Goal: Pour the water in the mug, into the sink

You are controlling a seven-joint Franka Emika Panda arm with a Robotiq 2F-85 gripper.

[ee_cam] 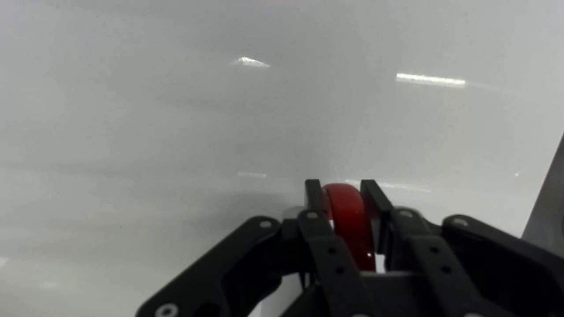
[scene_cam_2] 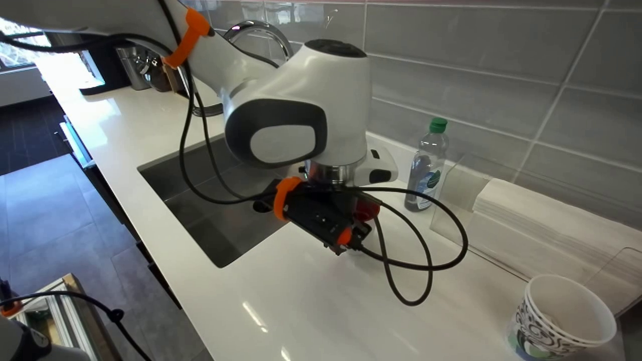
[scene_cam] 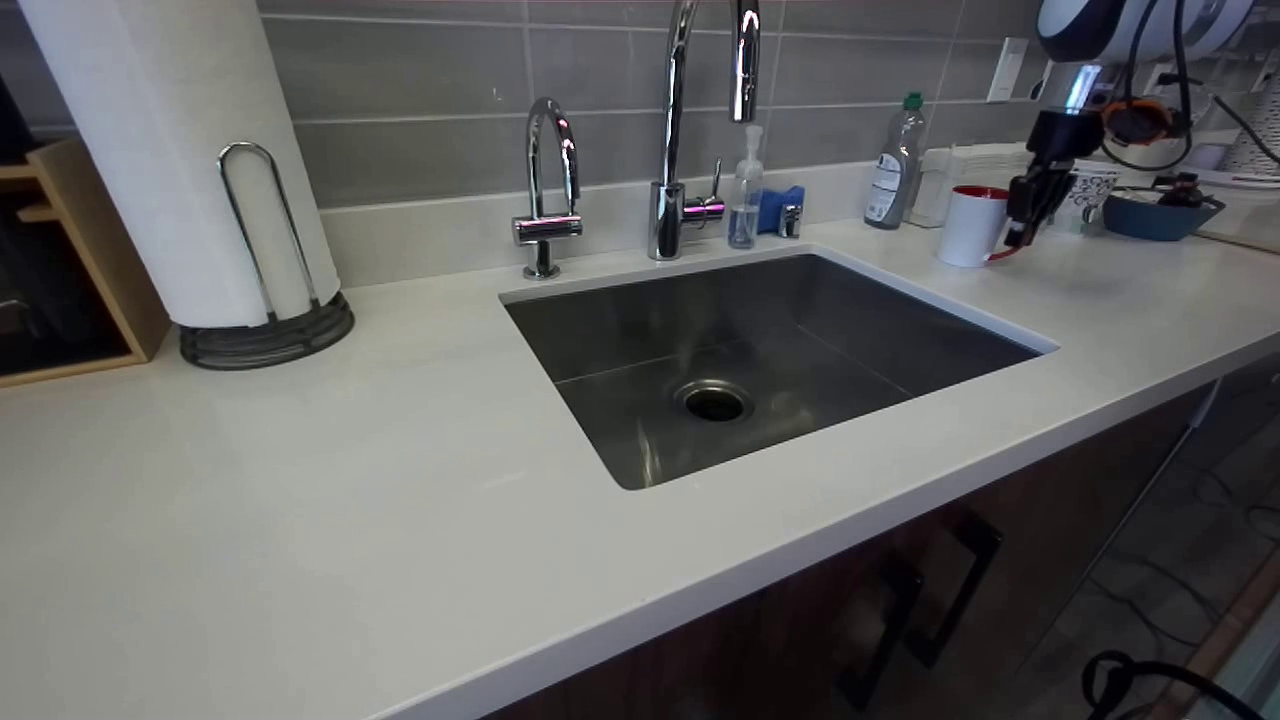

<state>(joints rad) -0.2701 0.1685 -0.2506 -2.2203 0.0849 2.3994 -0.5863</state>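
Finding: the end effector [ee_cam: 341, 187] is part open around the red handle [ee_cam: 348, 215] of the mug [scene_cam: 968, 228]. In the wrist view its two fingers [ee_cam: 313, 193] stand one on each side of the handle, not yet closed on it.

Position: the mug stands upright just beside the end effector, between it and the tiled wall [scene_cam: 400, 80], its base apparently on the desk [scene_cam: 350, 500]. Its long axis is vertical. The handle projects from the body towards the end effector, so the load will sit to one side of the pinch, not beneath it. A green-capped bottle [scene_cam: 897, 165] stands farther off, beyond the mug.

Destination: the sink [scene_cam: 800, 400] lies sideways of the end effector along the desk, near but apart, with a strip of desk between; the mug is not over it.

Assessment: the grasp is judged not yet complete and the lift not yet made. The coming move calls for closing on the handle, then a straight rise, then a sideways carry towards the sink, the mug's axis held vertical until the rim is over it — tilting sooner would risk a spill on the desk. The off-centre load may let the mug turn about the handle. The water level is not visible.
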